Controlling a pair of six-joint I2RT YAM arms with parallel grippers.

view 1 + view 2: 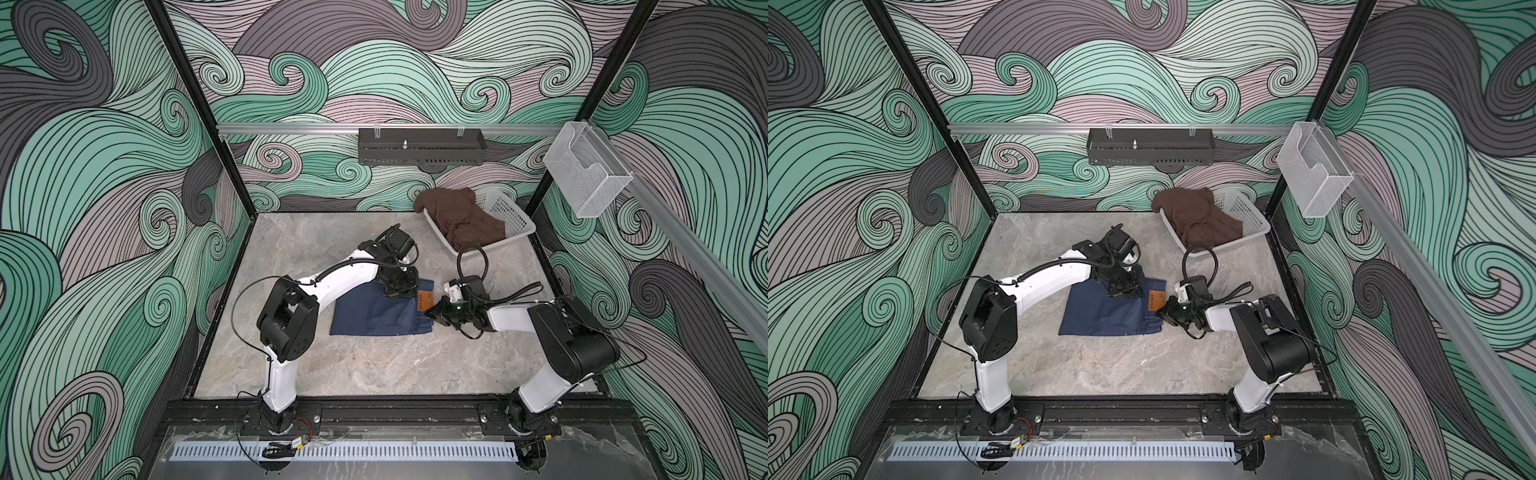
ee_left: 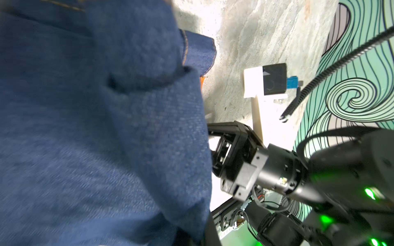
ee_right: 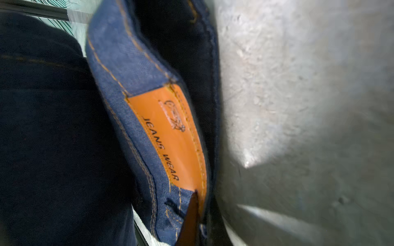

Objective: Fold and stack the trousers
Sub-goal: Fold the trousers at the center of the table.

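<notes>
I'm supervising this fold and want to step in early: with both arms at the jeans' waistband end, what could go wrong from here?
1. Both the left gripper and right gripper sit shut at one end of the trousers; lifting from there could let the folded layers fall open.
2. The two grippers are close together, so they might collide when moving.

1. left gripper (image 1: 402, 291): fingertips hidden under its own wrist in both top views, and behind blurred denim in the left wrist view.
2. right gripper (image 1: 435, 312): tips lost in the edge of the trousers (image 1: 374, 313) in both top views; one shows at the bottom of the right wrist view.
3. orange patch (image 1: 1155, 300): lettering too small in both top views; emblem blurred up close.
4. white basket (image 1: 517, 222): partly hidden under the brown cloth (image 1: 461, 220).
</notes>
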